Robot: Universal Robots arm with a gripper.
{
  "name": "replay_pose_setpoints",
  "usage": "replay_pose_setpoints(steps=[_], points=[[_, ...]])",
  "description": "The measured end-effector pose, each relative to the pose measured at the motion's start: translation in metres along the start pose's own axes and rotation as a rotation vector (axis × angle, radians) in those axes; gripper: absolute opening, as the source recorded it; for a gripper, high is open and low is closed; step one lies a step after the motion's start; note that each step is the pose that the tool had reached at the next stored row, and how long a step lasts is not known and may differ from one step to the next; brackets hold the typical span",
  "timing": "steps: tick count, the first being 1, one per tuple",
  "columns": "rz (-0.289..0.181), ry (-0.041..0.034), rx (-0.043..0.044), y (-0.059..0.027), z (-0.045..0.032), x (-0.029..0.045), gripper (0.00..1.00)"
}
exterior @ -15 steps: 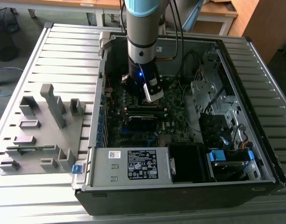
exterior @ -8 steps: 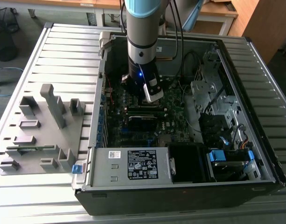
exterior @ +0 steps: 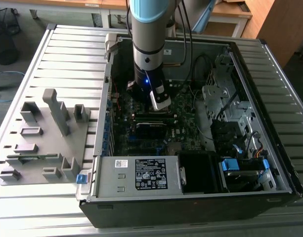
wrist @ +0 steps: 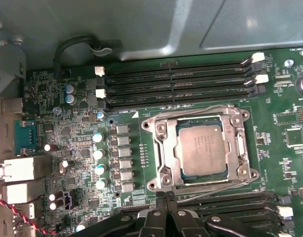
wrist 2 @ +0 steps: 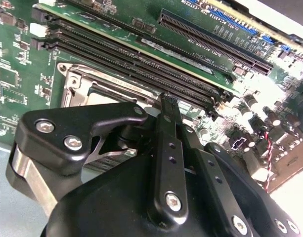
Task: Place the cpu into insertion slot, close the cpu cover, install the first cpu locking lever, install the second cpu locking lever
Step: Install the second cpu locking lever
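1. On the left side in the first wrist view we see a row of small round silver-and-teal parts [wrist: 100,160] and grey metal plugs [wrist: 20,170] at the board's edge. They sit well away from our fingers.
2. In the middle of that view the small flat square silver-grey chip, the cpu [wrist: 199,146], already lies in its slot on the big green board [wrist: 289,163]. So we think the first step is done.
3. The thin silvery metal frame with a square window, the cpu cover [wrist: 163,148], looks to lie down flat around the chip, so we think it is closed. Thin wire levers run along its sides. We cannot tell if they are hooked in, so those steps may be left.
4. Our black metal gripper [wrist: 165,217] hangs just beside the near edge of the cover, low over the board. Its fingers look pressed close together, with nothing between them.
5. Long black memory slots [wrist: 176,81] lie past the chip, on its far side from our fingers. More black slots [wrist: 250,205] sit right next to our fingertips, so there is little room here.
6. In the exterior view the grey and blue arm [exterior: 147,44] reaches down into the open black computer case [exterior: 191,207].
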State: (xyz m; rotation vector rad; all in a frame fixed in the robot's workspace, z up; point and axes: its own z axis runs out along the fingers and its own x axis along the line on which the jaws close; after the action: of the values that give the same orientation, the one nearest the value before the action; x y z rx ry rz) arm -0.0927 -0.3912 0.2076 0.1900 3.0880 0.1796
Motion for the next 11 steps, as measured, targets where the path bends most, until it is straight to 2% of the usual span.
replay_pose_setpoints(steps=[4, 11], points=[[0.000, 0.0000, -0.0001, -0.0005, 0.0032, 0.0005, 0.10], [0.000, 0.0004, -0.0033, -0.0007, 0.0040, 0.0020, 0.10]])
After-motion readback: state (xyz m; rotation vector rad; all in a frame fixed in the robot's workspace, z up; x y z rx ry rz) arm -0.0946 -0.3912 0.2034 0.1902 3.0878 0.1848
